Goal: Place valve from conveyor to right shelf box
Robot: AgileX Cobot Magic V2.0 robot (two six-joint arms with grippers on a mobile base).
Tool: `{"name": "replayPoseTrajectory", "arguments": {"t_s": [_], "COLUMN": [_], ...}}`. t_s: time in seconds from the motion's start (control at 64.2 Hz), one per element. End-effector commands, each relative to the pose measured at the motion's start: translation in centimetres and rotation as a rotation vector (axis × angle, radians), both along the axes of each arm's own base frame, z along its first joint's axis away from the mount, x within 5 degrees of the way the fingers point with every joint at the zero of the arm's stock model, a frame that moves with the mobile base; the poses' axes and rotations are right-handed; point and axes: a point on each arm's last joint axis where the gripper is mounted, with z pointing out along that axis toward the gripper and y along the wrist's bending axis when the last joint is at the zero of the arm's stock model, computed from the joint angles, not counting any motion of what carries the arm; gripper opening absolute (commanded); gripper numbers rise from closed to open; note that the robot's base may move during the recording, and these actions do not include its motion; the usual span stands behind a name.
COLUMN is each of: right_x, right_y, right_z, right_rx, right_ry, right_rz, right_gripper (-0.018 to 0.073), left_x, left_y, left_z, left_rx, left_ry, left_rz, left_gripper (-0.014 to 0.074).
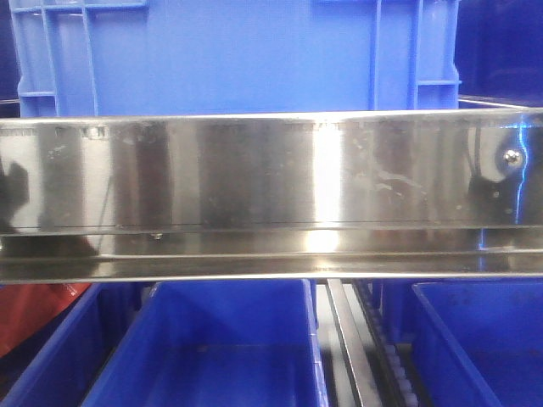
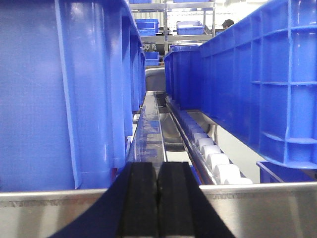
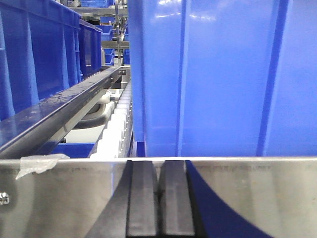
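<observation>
The valve and the conveyor are out of view in all three frames. My left gripper (image 2: 158,171) is shut, its black pads pressed together with nothing between them, just in front of a steel shelf rail (image 2: 262,208). It points down the gap between two blue shelf boxes (image 2: 59,89) (image 2: 257,74). My right gripper (image 3: 159,168) is also shut and empty, before a steel rail (image 3: 59,198) with a large blue box (image 3: 223,74) close behind it. I cannot tell which box is the right shelf box.
In the front view a shiny steel shelf rail (image 1: 271,195) spans the frame, with a blue box (image 1: 237,51) above and open blue bins (image 1: 212,348) (image 1: 484,339) below. White rollers (image 2: 218,161) (image 3: 116,129) line the shelf lanes. A scrap of tape (image 3: 37,162) sticks to the rail.
</observation>
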Motion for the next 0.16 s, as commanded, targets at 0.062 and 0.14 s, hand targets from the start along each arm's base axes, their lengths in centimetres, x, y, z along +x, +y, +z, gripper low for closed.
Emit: {"name": "replayPoseTrajectory", "arguments": {"t_s": [0.062, 0.14], "right_x": [-0.02, -0.02], "right_y": [-0.04, -0.04], "right_z": [0.11, 0.11], "right_rx": [-0.009, -0.009], "right_ry": [-0.019, -0.019], "right_rz": [-0.006, -0.006], "right_gripper": [-0.0162, -0.0162], "left_x": [-0.07, -0.07], "left_y": [0.03, 0.03], "left_z": [0.23, 0.23], "left_rx": [-0.007, -0.007], "left_ry": [-0.024, -0.024], "left_rz": [0.004, 0.004], "left_gripper": [-0.0111, -0.0111]}}
